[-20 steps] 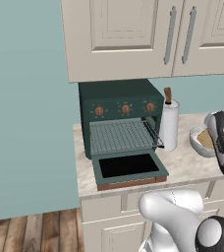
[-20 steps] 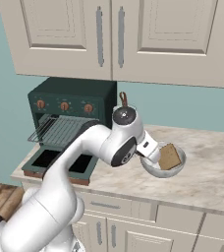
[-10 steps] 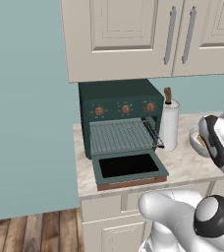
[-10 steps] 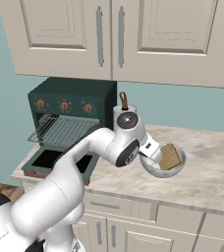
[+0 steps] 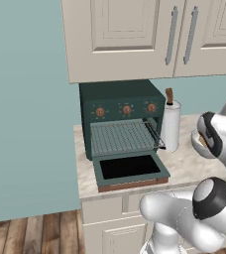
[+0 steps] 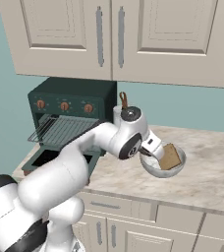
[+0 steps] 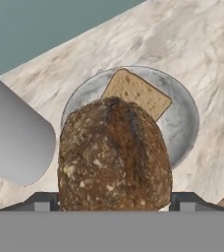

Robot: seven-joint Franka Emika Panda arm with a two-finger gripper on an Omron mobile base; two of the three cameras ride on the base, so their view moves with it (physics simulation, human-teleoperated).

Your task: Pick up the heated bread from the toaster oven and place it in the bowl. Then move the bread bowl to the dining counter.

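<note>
Marbled stone counter [image 6: 212,172] under cream wall cabinets [image 6: 119,39] carries the dark green toaster oven [image 6: 70,106], whose door [image 5: 130,170] lies dropped open with its wire rack [image 5: 122,137] bare. Right of the oven, past a white canister [image 5: 170,126], sits the pale grey bowl [image 6: 152,169] with a flat slice of bread [image 6: 170,156] leaning inside. Above the bowl the gripper [image 7: 113,202] is clamped on a dark round loaf [image 7: 114,155], its finger tips hidden behind it.

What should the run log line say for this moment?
hand: shut on dark loaf | over bowl holding bread slice | toaster oven door open
</note>
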